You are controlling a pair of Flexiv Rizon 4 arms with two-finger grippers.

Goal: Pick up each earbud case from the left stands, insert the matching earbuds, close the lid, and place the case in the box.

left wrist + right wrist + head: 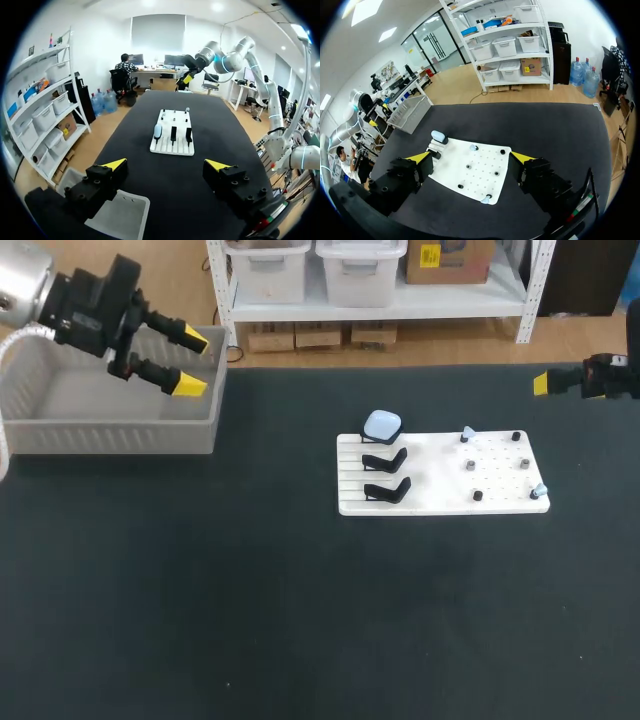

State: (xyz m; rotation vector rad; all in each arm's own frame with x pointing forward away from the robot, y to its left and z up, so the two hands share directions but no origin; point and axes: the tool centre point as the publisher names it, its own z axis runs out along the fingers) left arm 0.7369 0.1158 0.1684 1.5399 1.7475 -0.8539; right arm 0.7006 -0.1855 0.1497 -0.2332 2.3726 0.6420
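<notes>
Left pincer [190, 362] hangs above the right end of the grey box [60, 400], at the far left of the counter [250, 620]. Its two yellow tips stand wide apart and grip nothing. The left wrist view confirms this: the left pincer [166, 165] is spread, with the white board ahead of it and a corner of the box [125, 215] beneath it.

Right pincer [545, 383] enters at the right edge of the head view. Only one yellow tip shows there, so that view does not settle its state. The right wrist view does: the right pincer [470, 157] is wide open and empty, with the white board [480, 182] ahead of its fingers.

We locate the pale blue earbud case [382, 424] on the farthest of three black stands [385, 460] along the left side of the board [500, 502]. The two nearer stands are bare.

Two pale blue earbuds [468, 432] sit on the pegged right half of the board, one at its far edge and one at its near right corner. The right wrist view shows the earbuds [473, 148] and the earbud case [438, 135] clearly. In the left wrist view the earbud case [157, 131] is visible, but the earbuds are too small to make out.
</notes>
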